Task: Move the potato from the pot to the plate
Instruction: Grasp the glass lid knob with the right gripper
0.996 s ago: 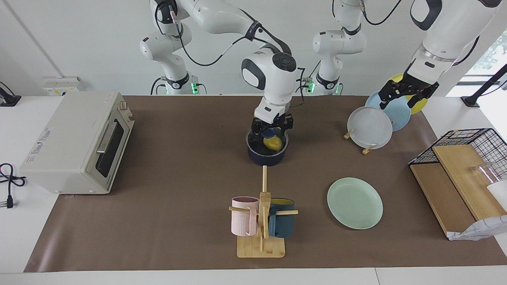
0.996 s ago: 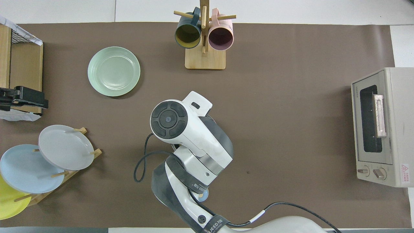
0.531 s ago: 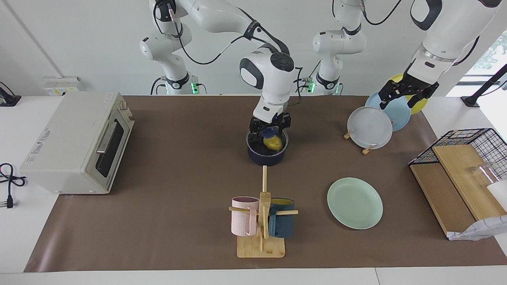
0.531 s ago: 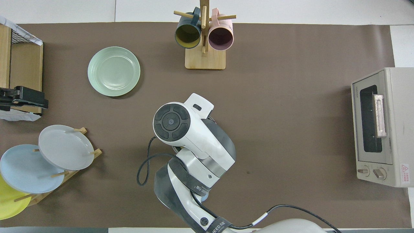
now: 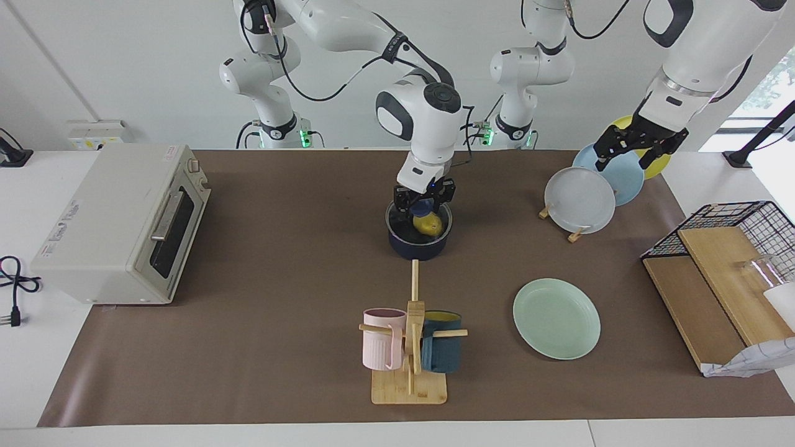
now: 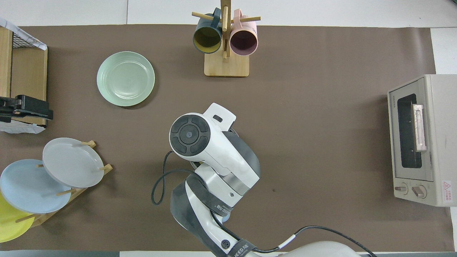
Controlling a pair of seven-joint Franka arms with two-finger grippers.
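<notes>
The right gripper (image 5: 424, 209) is lowered into the dark navy round saucepan (image 5: 419, 239) at the worktop's middle, so the small bright yellow oval potato (image 5: 428, 225) can be grasped; whether it is clamped cannot be told. The pale mint green round plate (image 5: 556, 318), at four o'clock from the saucepan in the facing view, is kept bare for it. The left gripper (image 5: 633, 149) is held apart, waiting over the plate rack (image 5: 576, 234).

Light: bright and even from where I sit; daylight enters at the window (image 5: 776, 81) by the left arm's end
Shadows: soft, short under the plate (image 6: 125, 79)
Focus: both views look sharp to me; no glare

From overhead the right arm (image 6: 214, 157) covers the pot and potato entirely. Facing, the right end effector (image 5: 425, 208) hides the potato's (image 5: 428, 225) top; whether it grips cannot be told.
</notes>
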